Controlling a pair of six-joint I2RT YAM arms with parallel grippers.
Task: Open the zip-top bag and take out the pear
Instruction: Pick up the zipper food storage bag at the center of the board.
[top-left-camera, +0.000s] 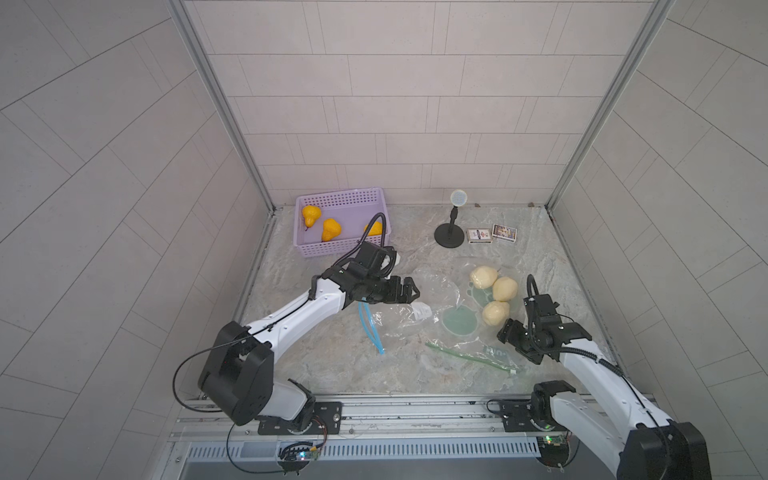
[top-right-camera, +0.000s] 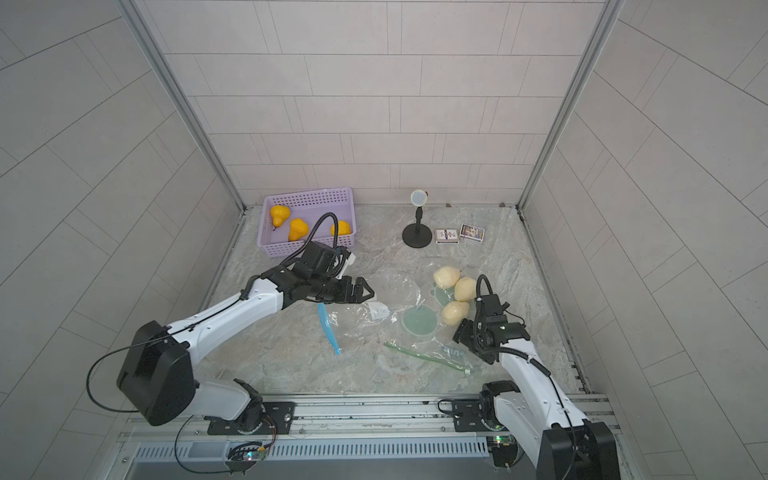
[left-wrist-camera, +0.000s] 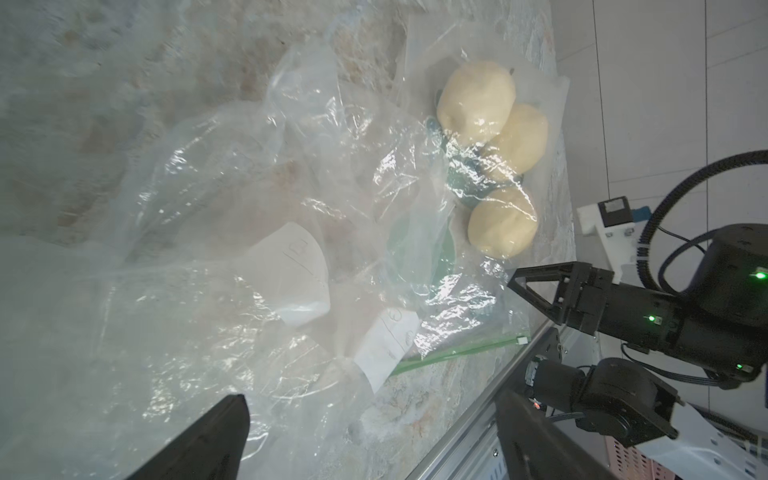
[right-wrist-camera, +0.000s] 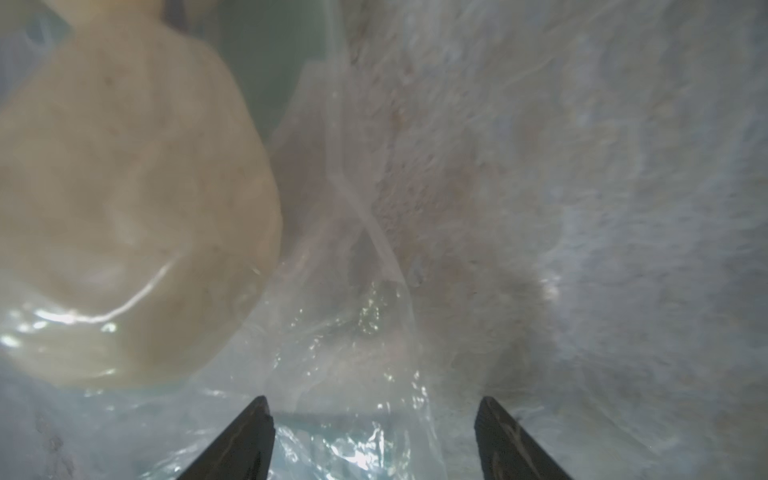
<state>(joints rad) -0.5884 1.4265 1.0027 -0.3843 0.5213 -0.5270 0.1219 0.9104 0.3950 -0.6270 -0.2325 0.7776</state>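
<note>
**Pear in the bag, just off the right tool's tips**

The pear (top-left-camera: 495, 312) nearest the right tool (top-left-camera: 505, 334) lay inside the clear zip-top bag (top-left-camera: 459, 324), under the film. It was just ahead of the tool's tips and toward the left arm's side. In the right wrist view the pear (right-wrist-camera: 124, 199) sat off to one side of the fingers, not between them. The right tool (right-wrist-camera: 374, 411) stood with its jaws apart above crumpled film, clamped on nothing. Whether its tips touched the film could not be told. Two more pale pears (top-left-camera: 505, 288) lay close together farther beyond the tool in the same bag. The bag's green zip strip (top-left-camera: 469, 355) ran along the bench (top-left-camera: 332, 365) beside the right tool, toward the robot's base. The left tool (top-left-camera: 415, 291) hung well apart from the pear, its jaws wide apart and empty, over a second clear bag (top-left-camera: 399, 320) with a blue strip.
</note>
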